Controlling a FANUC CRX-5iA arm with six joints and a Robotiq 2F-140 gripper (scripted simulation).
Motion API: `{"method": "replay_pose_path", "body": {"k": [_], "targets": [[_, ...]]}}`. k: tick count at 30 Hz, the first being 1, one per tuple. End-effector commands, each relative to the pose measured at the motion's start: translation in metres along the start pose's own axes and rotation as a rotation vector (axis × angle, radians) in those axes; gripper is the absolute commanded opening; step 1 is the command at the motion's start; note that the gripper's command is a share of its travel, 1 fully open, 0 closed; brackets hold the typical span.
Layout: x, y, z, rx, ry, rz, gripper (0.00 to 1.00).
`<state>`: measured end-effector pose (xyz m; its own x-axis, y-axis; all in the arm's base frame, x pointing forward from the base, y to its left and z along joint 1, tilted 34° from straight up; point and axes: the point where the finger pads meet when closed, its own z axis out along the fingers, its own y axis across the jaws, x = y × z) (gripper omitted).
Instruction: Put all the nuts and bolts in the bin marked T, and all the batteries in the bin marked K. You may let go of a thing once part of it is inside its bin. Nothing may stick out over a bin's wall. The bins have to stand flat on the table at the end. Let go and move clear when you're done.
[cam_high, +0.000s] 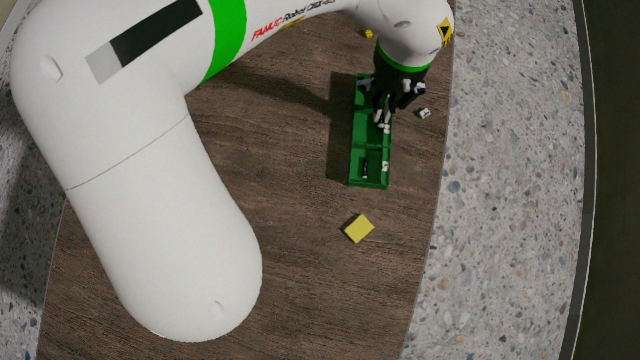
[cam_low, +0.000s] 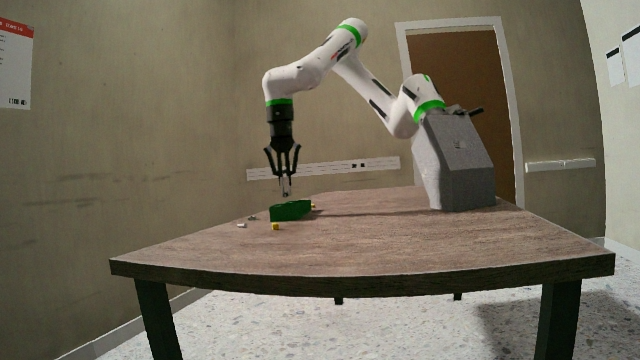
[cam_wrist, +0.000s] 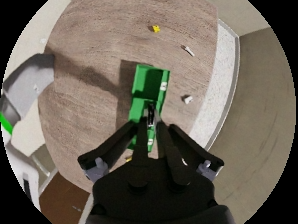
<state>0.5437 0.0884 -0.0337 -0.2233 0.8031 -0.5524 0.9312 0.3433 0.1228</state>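
The pincer (cam_high: 382, 119) (cam_low: 285, 193) (cam_wrist: 150, 114) is nearly closed, its fingertips pinching a small dark piece (cam_low: 285, 194) (cam_wrist: 151, 114) that looks like a battery. It points straight down and hangs above the long green tray (cam_high: 352, 145) (cam_low: 290, 211) (cam_wrist: 151, 66), with air between the fingertips and the tray in the exterior view. The tray rests flat on the desk (cam_high: 300, 280) (cam_low: 350, 240) (cam_wrist: 90, 65) and is split into compartments, with white labels along one long wall; their letters are too small to read.

In the end compartment nearest the yellow block (cam_high: 359, 228), a dark battery (cam_high: 365, 168) lies lengthwise, inside the walls. The block sits on the desk, apart from that end of the tray.

Past the opposite end is a small yellow cube (cam_high: 368, 33) (cam_low: 275, 226) (cam_wrist: 156, 28). A slim silvery bolt (cam_low: 242, 225) (cam_wrist: 188, 50) lies on the desk on the labelled side, outside the tray. Also outside on that side, nearer the tray's middle, is a small pale piece (cam_high: 425, 113) (cam_low: 252, 218) (cam_wrist: 187, 99), perhaps a nut; I cannot tell for certain.
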Motion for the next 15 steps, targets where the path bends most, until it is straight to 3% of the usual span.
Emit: {"method": "replay_pose_path", "body": {"k": [1, 4, 15], "targets": [[-0.011, -0.003, -0.001, -0.002, 0.001, 0.0, 0.15], [-0.028, -0.009, -0.001, -0.001, 0.001, 0.108, 0.15], [-0.091, -0.029, 0.0, -0.001, 0.001, 0.108, 0.15]]}}
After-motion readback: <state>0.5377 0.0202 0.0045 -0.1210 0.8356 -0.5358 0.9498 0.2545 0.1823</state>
